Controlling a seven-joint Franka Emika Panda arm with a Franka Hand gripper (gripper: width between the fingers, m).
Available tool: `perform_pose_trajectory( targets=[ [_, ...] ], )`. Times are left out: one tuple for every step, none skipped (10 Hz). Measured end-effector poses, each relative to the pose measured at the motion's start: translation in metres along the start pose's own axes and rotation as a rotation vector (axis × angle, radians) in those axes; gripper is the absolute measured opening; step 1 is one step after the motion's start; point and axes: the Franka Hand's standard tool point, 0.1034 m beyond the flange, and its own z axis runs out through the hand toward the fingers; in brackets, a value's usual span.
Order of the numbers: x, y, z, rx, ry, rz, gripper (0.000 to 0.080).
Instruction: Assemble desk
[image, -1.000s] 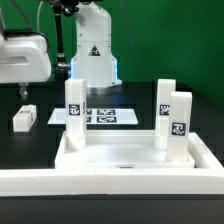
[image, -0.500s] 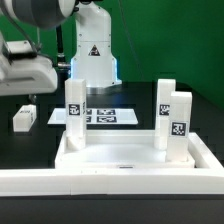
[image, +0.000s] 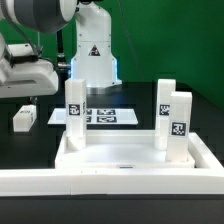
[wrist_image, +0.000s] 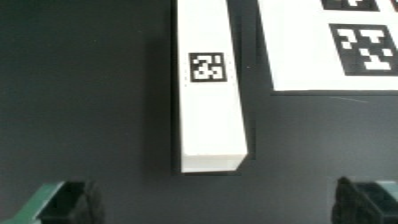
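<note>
While the desk top (image: 130, 160) sat at the front of the black table (image: 190, 110) with three legs standing upright in its sockets, a fourth leg (image: 25, 117) lay flat on the table, well apart from it toward the exterior view's left. The standing legs were one (image: 74, 112) at the top's back corner on the exterior view's left and two on the right, one (image: 165, 113) behind the other (image: 179, 125). The claw (image: 28, 97) hung above the table, just short of the lying leg, without touching it. In the wrist view that leg (wrist_image: 212, 85) stretched lengthwise away from the camera, its tag facing up, and the claw (wrist_image: 215, 199) stood wide, both fingertips (wrist_image: 59, 198) clear of the leg's near end, one on each side. The marker board (wrist_image: 333, 45) lay just beside the leg.
</note>
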Motion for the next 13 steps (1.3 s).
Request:
perform_pose_trajectory(
  targets=[
    [0.000, 0.000, 0.020, 0.012, -0.065, 0.021, 0.0649],
    [0.005, 0.002, 0.034, 0.008, -0.109, 0.026, 0.0649],
    [0.008, 0.001, 0.046, 0.004, -0.150, 0.029, 0.0649],
    [0.008, -0.001, 0.057, 0.003, -0.192, 0.034, 0.0649],
    [0.013, -0.003, 0.062, -0.016, -0.187, 0.031, 0.0649],
    [0.013, -0.003, 0.059, -0.015, -0.182, 0.031, 0.0649],
    [0.013, -0.001, 0.059, -0.013, -0.181, 0.033, 0.0649],
    [0.013, -0.001, 0.060, -0.013, -0.181, 0.033, 0.0514],
    [0.013, -0.001, 0.060, -0.013, -0.181, 0.033, 0.0367],
    [0.013, -0.001, 0.060, -0.012, -0.181, 0.034, 0.0367],
    [0.013, -0.001, 0.060, -0.012, -0.181, 0.034, 0.0287],
    [0.013, -0.001, 0.060, -0.012, -0.181, 0.034, 0.0287],
    [0.013, -0.001, 0.060, -0.012, -0.181, 0.034, 0.0287]
  ],
)
